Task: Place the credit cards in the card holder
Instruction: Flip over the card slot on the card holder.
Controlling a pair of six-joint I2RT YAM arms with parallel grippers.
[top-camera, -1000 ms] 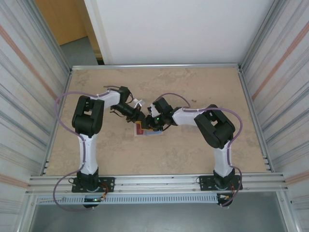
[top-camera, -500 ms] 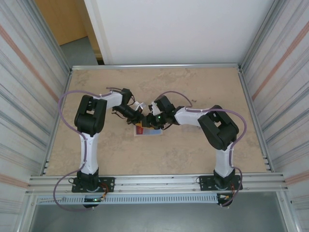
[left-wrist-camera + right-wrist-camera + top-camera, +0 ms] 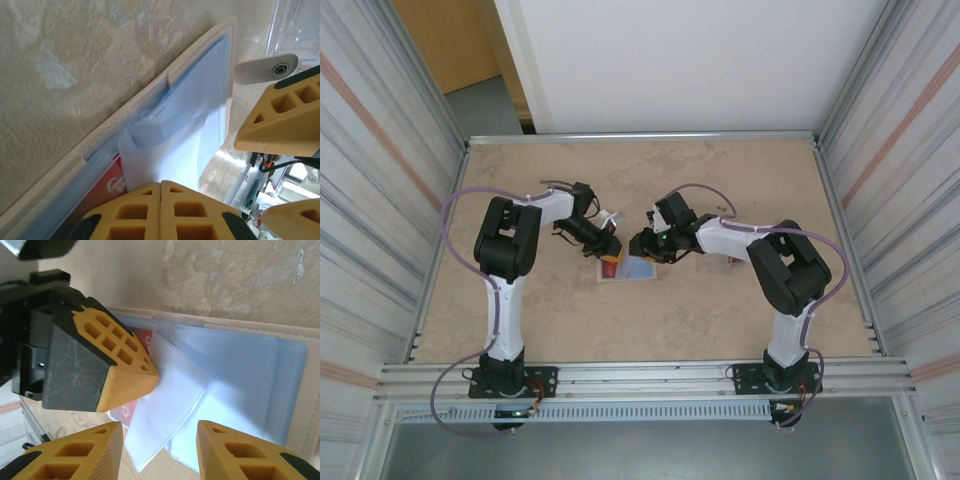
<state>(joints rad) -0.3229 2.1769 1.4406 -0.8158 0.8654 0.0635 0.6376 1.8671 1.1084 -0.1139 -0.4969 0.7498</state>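
Red and glossy, the credit card (image 3: 107, 187) lies partly tucked under the clear card holder (image 3: 200, 100), which rests in an open beige wallet (image 3: 312, 415) at the middle of the table (image 3: 720, 180). The left gripper (image 3: 160, 186) has its fingers pressed together on a lifted flap of the card holder. The right gripper (image 3: 159, 427) hovers just beside it, fingers apart and empty.

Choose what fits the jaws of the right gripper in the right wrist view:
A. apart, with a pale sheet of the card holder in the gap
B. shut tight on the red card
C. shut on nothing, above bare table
A: the jaws of the right gripper stand apart, a pale sheet of the card holder shows between them, and the red card lies outside that gap.
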